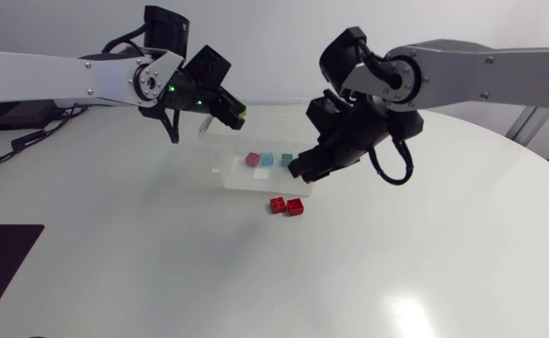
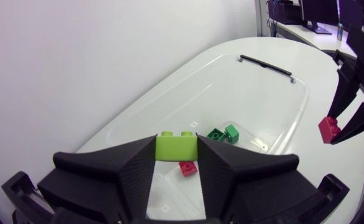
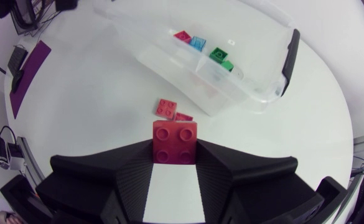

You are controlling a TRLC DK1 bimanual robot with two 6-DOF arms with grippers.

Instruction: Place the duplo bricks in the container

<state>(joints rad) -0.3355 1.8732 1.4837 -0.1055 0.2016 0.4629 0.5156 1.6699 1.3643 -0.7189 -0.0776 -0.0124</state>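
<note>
— Where is the container from where you stand?

— The clear container (image 3: 175, 81) sits on the white surface (image 1: 161, 263), toward the far edge, between the two arms. There is a black handle (image 3: 289, 62) on the clear plastic at one end.

— Is anything in it?

— A pink brick (image 3: 183, 36) and a light-blue brick (image 3: 198, 42) lie right beside each other at the left end. Further along lies a dark-green brick (image 3: 218, 54), with a second green brick (image 3: 228, 64) just beside it on the handle's side.

— And the left claw?

— The left claw (image 2: 176, 152) hangs above the container's left end. Its two broad fingers press on either side of a lime-green brick (image 2: 175, 145), studs up. That brick is in the air, well clear of the container's floor.

— Is the right claw empty?

— No, the right claw (image 3: 175, 155) is gripping too. A red brick (image 3: 175, 142) is pinched between both fingers, with four studs showing on top. It hangs high by the container's right end, on the side facing the near edge of the surface.

— Are any bricks lying outside?

— Two. A loose red brick (image 3: 166, 107) and a second loose brick (image 3: 183, 116), also red, lie close together on the surface. They are just outside the container's front wall, near the right claw. I can't tell whether they touch each other.
</note>
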